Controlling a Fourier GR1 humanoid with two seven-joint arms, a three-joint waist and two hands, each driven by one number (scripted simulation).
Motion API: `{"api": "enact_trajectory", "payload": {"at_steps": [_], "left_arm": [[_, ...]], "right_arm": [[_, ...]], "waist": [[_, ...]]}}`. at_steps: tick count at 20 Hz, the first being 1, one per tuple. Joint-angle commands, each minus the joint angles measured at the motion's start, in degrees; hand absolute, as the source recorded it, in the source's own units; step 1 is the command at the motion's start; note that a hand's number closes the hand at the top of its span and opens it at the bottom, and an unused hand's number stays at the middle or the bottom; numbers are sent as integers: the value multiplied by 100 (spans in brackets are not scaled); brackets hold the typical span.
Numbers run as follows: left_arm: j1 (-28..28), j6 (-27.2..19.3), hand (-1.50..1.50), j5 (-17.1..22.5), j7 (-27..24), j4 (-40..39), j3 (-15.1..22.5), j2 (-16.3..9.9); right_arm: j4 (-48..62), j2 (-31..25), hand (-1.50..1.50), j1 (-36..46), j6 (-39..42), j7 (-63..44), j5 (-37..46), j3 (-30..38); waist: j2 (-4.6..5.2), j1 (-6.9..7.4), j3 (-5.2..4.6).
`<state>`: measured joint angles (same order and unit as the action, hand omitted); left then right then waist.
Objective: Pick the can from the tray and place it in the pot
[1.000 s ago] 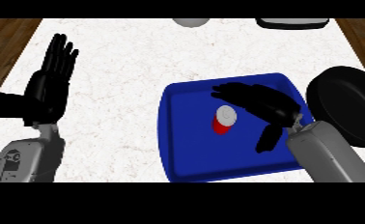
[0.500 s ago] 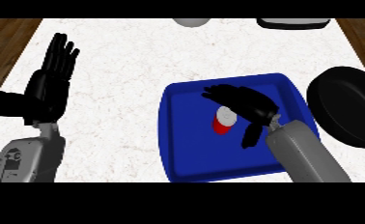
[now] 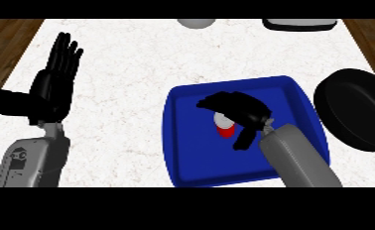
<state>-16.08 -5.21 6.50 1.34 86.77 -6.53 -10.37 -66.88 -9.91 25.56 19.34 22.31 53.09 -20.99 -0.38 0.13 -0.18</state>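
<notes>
A red can with a pale top lies in the blue tray right of centre. My right hand hovers over the can with fingers curved above and left of it and the thumb down at its right side; much of the can is hidden, and contact cannot be told. The black pot sits at the right edge, beside the tray. My left hand rests open at the left edge, fingers up.
A grey round object and a dark-rimmed white container sit at the counter's far edge. Wooden floor shows past the white counter's left and right corners.
My right hand has moved left across the tray and now covers the can. The left hand has not moved.
</notes>
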Motion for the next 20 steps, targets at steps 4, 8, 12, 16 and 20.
{"api": "enact_trajectory", "payload": {"at_steps": [4, 8, 12, 16, 20], "left_arm": [[-273, 141, 0, 110, 78, -274, -188, -140], [174, 219, 0, 134, 167, 276, -74, -57], [40, 27, 0, -25, 314, 337, -24, 9], [393, 70, 0, -66, -21, 363, -5, 86], [-127, 40, 0, -40, 175, 1, -172, -58]], "right_arm": [[342, 102, 150, -208, -722, 1010, 440, -400], [651, 214, 150, -32, -891, 1100, 644, -179], [-211, 486, 150, -285, -544, 462, 823, -290], [-504, 24, 150, -548, -1310, 731, 927, 63], [-2073, 321, 150, -1108, -605, -323, 957, -137]], "waist": [[48, -9, 18], [41, 15, 18], [31, -15, 17], [30, -24, 17], [17, -88, 15]]}}
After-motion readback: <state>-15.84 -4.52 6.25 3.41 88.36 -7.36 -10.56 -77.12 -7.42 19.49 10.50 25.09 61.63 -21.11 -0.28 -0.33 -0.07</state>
